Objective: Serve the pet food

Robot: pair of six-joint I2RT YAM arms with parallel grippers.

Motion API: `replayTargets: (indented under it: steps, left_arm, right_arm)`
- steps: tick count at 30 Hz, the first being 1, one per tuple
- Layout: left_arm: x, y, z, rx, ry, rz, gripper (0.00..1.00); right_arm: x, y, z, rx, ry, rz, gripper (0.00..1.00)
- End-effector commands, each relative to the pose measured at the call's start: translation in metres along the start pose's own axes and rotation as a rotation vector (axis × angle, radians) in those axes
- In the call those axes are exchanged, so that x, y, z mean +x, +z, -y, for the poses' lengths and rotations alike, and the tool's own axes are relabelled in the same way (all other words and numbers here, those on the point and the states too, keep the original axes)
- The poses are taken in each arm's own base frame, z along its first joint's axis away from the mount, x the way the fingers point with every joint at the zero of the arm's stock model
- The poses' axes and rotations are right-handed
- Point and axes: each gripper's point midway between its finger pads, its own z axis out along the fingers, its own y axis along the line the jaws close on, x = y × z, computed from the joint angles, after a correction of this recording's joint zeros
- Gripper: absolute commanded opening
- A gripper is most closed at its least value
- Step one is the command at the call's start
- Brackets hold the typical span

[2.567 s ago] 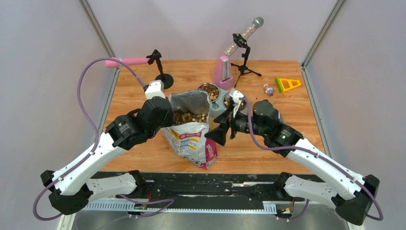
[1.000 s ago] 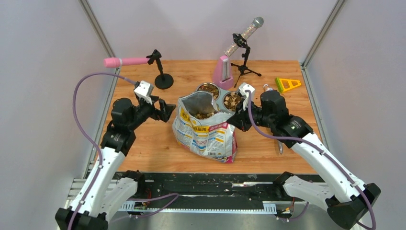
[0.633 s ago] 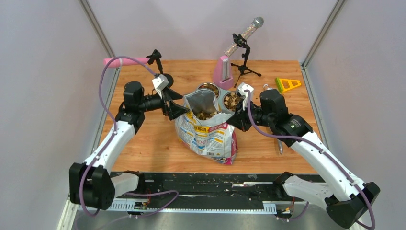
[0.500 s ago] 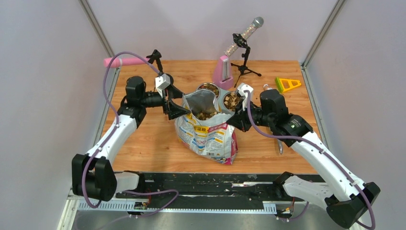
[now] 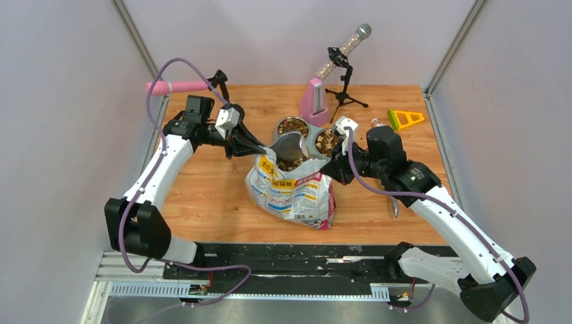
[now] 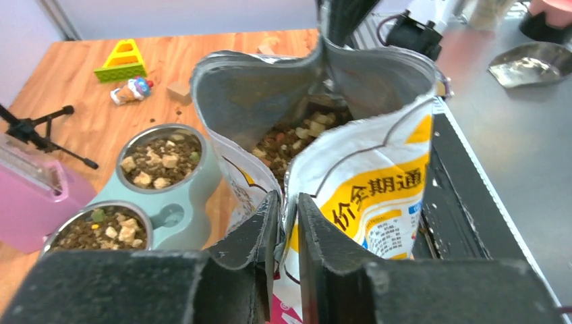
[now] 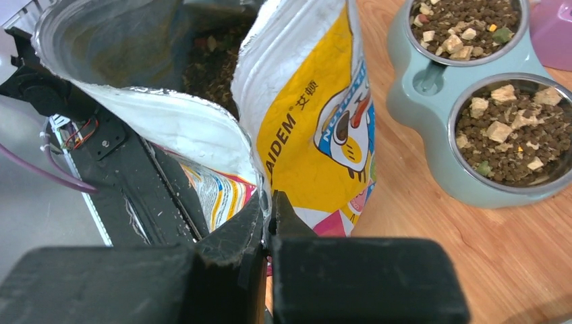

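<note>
Left fingers (image 6: 249,236) pinch one side of the rim of the printed bag (image 6: 378,196); right fingers (image 7: 236,236) clamp the opposite side. Pet food (image 6: 297,138) lies between them, down inside the upward-facing mouth; the twin bowl (image 6: 189,202) behind the bag already holds kibble.

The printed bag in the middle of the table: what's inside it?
Brown and tan pet food, with some paler chunks, lies down inside the bag. Only the top of the heap shows; the bag's silver walls hide how deep it goes.
</note>
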Motion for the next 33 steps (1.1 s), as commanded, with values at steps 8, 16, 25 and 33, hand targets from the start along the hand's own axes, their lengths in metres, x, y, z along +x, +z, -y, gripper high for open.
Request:
replayTargets:
  steps: [8,16,25,33]
  left_arm:
    - [-0.014,0.0,0.056,0.073,-0.164,0.119,0.0]
    - [-0.037,-0.007,0.061,0.038,-0.207,0.198,0.0]
    - [-0.051,-0.024,0.06,-0.024,-0.147,0.194,0.0]
    - [-0.044,-0.031,0.05,-0.055,-0.171,0.19,0.0]
  right_arm:
    - [-0.095,-0.058,0.013,0.189,-0.015,0.416,0.0]
    - [-0.084,-0.076,0.047,0.399,-0.051,0.434,0.0]
    - [-0.073,-0.105,0.057,0.476,-0.342,0.43,0.0]
    - [-0.072,-0.098,0.046,0.4,-0.348,0.424,0.0]
